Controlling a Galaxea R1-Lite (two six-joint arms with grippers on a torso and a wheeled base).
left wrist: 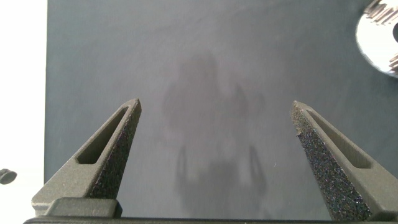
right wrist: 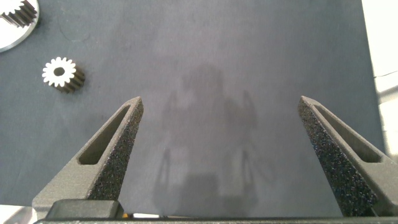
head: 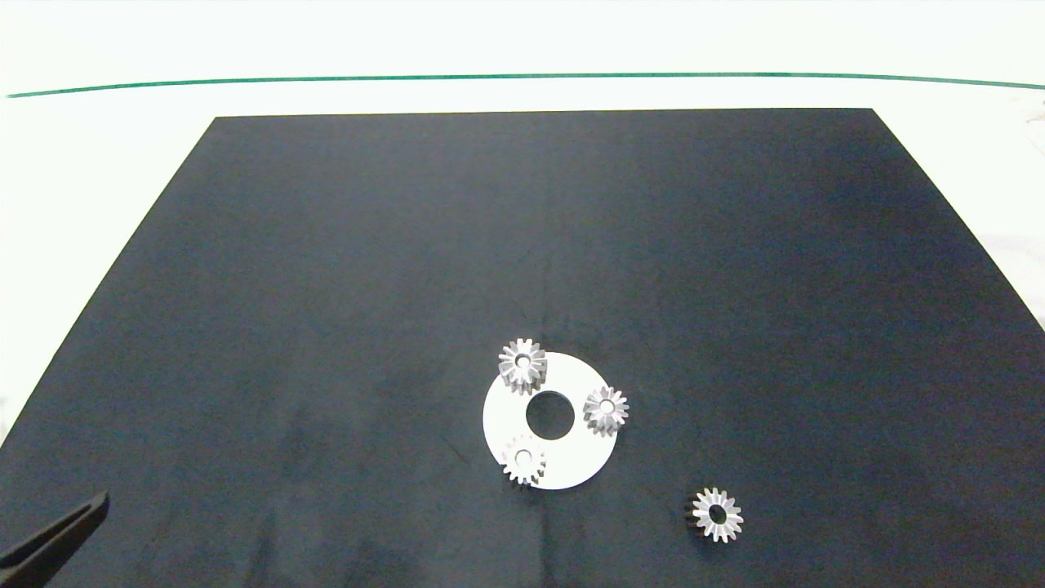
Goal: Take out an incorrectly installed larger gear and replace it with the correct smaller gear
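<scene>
A black mat point(head: 522, 269) covers a white table. On the mat lies a flat white disc point(head: 571, 457) with a round hole in its middle, and everything else is placed here relative to that disc.

There are four silver bevel gears in all. Three sit on the disc, spaced around its hole near the rim, which looks like their mounting positions. The one at the far edge of the disc, overhanging the rim slightly, appears a little wider than the others and is most likely the larger gear point(head: 522, 365) that must come off. A second gear point(head: 606, 410) sits at the disc's right edge, and a third gear point(head: 523, 460) at its near-left edge. The fourth, the smaller gear point(head: 717, 514), lies loose on the mat to the near-right of the disc, well apart from it, seemingly set out as the replacement.

There is one disc, one mat and two grippers. The left gripper point(left wrist: 216, 112) hovers over bare mat well to the near-left of the disc, fingers spread wide and holding nothing. The right gripper point(right wrist: 221, 107) hovers over bare mat to the right of the disc, beyond the loose gear, also spread wide and empty. No step of the swap looks begun.
</scene>
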